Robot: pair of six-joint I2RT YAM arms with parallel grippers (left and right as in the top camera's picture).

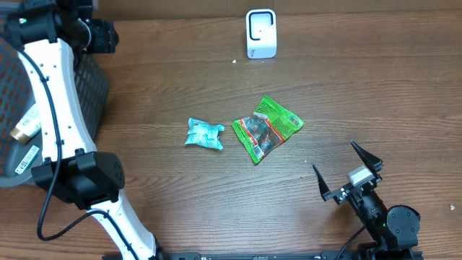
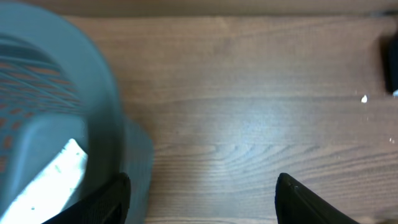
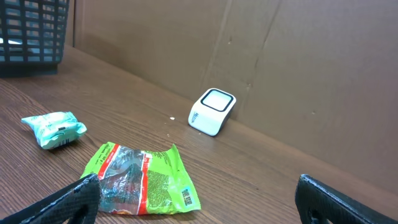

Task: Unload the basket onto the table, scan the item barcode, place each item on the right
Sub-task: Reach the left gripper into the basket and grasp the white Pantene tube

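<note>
Wooden table, crinkled green packet, barcode showing

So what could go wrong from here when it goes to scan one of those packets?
The green packet is crumpled, with its barcode by one corner: a grip there could hide it from the scanner. The teal packet lies close beside it, so the wide-open right gripper might nudge it. The left gripper, open, hangs right by the basket rim and could bump it.
</note>
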